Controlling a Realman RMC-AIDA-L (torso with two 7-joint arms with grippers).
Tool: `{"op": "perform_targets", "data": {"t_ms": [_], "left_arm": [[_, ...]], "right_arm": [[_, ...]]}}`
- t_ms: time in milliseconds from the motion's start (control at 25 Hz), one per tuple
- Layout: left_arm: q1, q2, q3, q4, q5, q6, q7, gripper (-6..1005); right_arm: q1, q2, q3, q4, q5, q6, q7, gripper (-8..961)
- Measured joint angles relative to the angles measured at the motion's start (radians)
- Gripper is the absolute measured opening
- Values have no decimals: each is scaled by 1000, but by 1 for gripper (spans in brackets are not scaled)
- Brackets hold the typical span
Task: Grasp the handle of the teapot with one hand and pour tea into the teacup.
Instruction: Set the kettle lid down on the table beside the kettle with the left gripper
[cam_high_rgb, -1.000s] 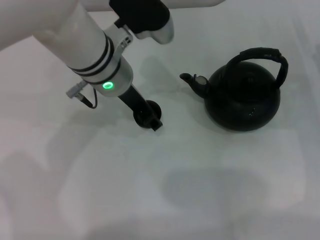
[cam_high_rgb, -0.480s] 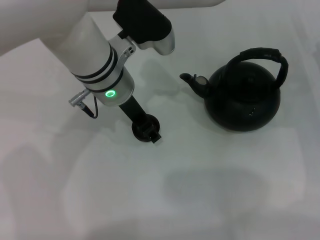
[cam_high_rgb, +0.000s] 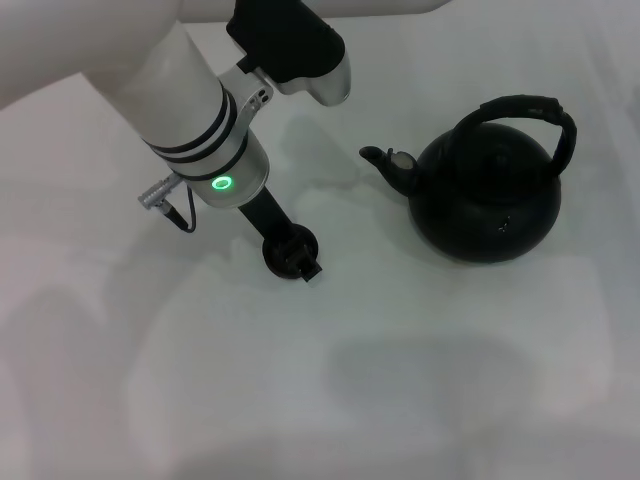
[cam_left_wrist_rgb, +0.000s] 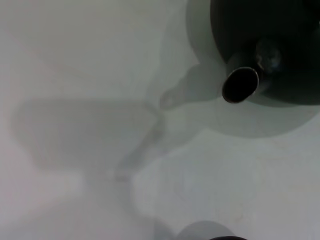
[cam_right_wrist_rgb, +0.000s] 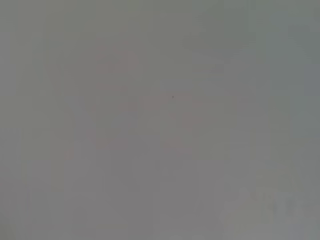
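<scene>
The black teapot (cam_high_rgb: 487, 195) stands on the white table at the right of the head view, its spout (cam_high_rgb: 384, 161) pointing left. Its thick black arched handle (cam_high_rgb: 531, 110) rises over its top, and nothing touches it. My left gripper (cam_high_rgb: 299, 258) reaches down left of the teapot and is shut on the tiny black teacup (cam_high_rgb: 281, 249), low at the table. The left wrist view looks down on the teapot's spout (cam_left_wrist_rgb: 240, 84) and part of its body (cam_left_wrist_rgb: 270, 30). My right gripper is out of view; its wrist view shows only blank grey.
The white table (cam_high_rgb: 420, 380) carries only the teapot and the teacup. My left arm's white forearm (cam_high_rgb: 190, 110) with a green light crosses the upper left of the head view.
My left gripper has moved a little down, and the teacup has moved with it. The teapot has not moved.
</scene>
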Motion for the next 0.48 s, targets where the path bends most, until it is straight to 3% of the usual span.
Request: {"op": "perform_targets", "data": {"t_ms": [480], "left_arm": [[-4, 3, -3, 3, 1, 2, -12, 753]], "right_arm": [[0, 0, 0, 0, 0, 0, -1, 843]]}}
